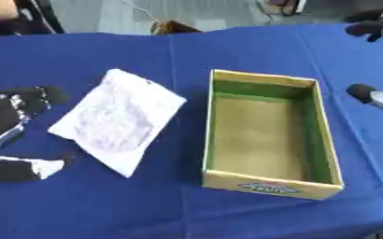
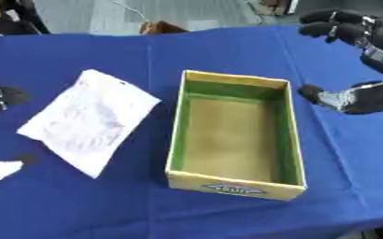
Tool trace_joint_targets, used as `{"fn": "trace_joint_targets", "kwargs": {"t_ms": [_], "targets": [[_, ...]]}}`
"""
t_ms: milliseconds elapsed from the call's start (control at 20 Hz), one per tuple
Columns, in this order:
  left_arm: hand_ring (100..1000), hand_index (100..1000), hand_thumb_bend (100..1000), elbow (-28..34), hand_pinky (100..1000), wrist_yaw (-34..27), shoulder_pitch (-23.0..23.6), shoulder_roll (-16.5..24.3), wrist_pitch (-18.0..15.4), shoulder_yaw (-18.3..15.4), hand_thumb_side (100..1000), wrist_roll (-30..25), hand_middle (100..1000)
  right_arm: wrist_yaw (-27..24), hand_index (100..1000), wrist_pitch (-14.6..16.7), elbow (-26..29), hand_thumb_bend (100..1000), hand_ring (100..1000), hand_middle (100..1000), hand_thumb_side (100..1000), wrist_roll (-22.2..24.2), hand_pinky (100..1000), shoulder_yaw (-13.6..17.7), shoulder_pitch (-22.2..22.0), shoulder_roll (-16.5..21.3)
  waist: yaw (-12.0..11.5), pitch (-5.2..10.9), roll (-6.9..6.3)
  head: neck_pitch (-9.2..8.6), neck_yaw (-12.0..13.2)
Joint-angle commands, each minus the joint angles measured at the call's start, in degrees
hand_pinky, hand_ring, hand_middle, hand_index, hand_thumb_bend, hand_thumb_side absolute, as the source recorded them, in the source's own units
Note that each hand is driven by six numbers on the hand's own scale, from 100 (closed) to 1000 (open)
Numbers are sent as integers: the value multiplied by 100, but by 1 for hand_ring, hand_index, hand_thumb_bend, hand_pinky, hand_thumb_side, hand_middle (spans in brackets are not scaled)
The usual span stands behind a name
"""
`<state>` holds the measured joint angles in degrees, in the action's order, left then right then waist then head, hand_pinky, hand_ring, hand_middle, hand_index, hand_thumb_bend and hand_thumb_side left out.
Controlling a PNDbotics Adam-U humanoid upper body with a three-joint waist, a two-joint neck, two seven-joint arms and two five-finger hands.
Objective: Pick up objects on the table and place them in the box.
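A table covered with a blue cloth [image 1: 252, 46] fills both views, its far edge running along the top.

At the left edge of the table, about midway down, the robot's left hand [image 1: 15, 133], black with silvery patches, hangs well above the cloth. Its fingers reach out toward the far side and toward the centre, its thumb lies nearer the front edge, and the wide gap between them holds nothing: the hand is spread open.

Just beside that hand, toward the middle of the table, lies a flat white plastic pouch [image 1: 117, 121] with a faint purplish print on its face. It lies askew, one corner pointing to the far edge and another to the front edge, flat on the cloth. The lower fingers of the left hand come near its left corner, but do not touch it. The pouch's right corner is near the box without touching it.

Right of centre stands an open rectangular cardboard box [image 1: 264, 186], yellow outside with green inner walls and a plain brown floor, its long sides running from the front edge toward the far edge. A small printed label shows on its near outer wall. Nothing lies inside it.

At the right edge of the table, toward the far corner, the robot's right hand [image 2: 366, 95] hangs beside the box, apart from it. Its black fingers [image 2: 342, 25] arch out above and its thumb points at the box's far right corner. The hand is open and holds nothing.
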<state>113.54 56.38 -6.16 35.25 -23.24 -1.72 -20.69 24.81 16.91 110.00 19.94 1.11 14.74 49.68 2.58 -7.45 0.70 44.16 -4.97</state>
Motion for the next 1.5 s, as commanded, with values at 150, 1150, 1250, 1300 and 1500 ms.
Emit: {"fn": "trace_joint_targets", "kwargs": {"t_ms": [150, 1150, 1250, 1300, 1500], "targets": [[760, 936, 562, 105, 650, -574, -209, 954, -200, 242, 558, -54, 858, -14, 917, 17, 13, 450, 797, 920, 690, 9, 702, 66, 86, 148, 1, 105, -29, -4, -99], [760, 934, 574, 105, 652, -1016, -517, 1370, -274, 408, 578, -240, 856, -15, 917, 16, -3, 454, 798, 920, 688, 37, 702, 49, 124, 137, 13, 104, -36, -4, -139], [758, 935, 569, 105, 643, -1066, -552, 1360, -270, 424, 582, -259, 856, -15, 917, 16, -4, 456, 797, 920, 689, 37, 702, 48, 126, 137, 16, 103, -34, -4, -141], [755, 935, 563, 105, 635, -1098, -574, 1350, -263, 431, 584, -268, 856, -16, 917, 17, -4, 456, 798, 920, 689, 39, 702, 46, 128, 138, 17, 104, -32, -4, -140], [748, 935, 546, 103, 613, -1274, -677, 1274, -194, 475, 599, -344, 857, -31, 917, 19, -10, 459, 798, 920, 690, 51, 703, 32, 133, 131, 19, 107, -23, -4, -133]]}}
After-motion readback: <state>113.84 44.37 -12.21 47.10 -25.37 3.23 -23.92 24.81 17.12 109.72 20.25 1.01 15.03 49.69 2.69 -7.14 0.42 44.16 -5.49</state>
